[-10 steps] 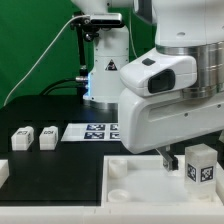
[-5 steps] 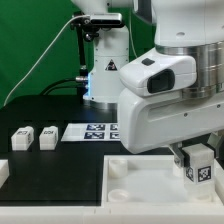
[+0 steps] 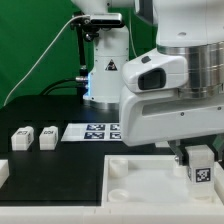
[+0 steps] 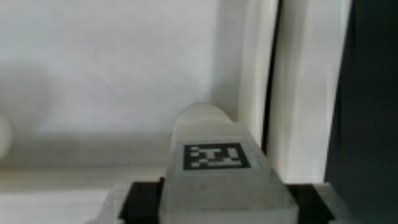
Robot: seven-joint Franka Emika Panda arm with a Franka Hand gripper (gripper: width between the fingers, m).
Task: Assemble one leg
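My gripper is shut on a leg, a small white block with a black-and-white tag, and holds it upright over the right part of the large white tray. In the wrist view the leg stands between my two dark fingers, its tag facing the camera, above the tray's white floor and close to the tray's raised rim. Two more legs lie on the black table at the exterior view's left.
The marker board lies flat on the table behind the tray. A white part shows at the exterior view's left edge. A white robot base with a cable stands at the back before a green wall.
My gripper has closed on the leg.
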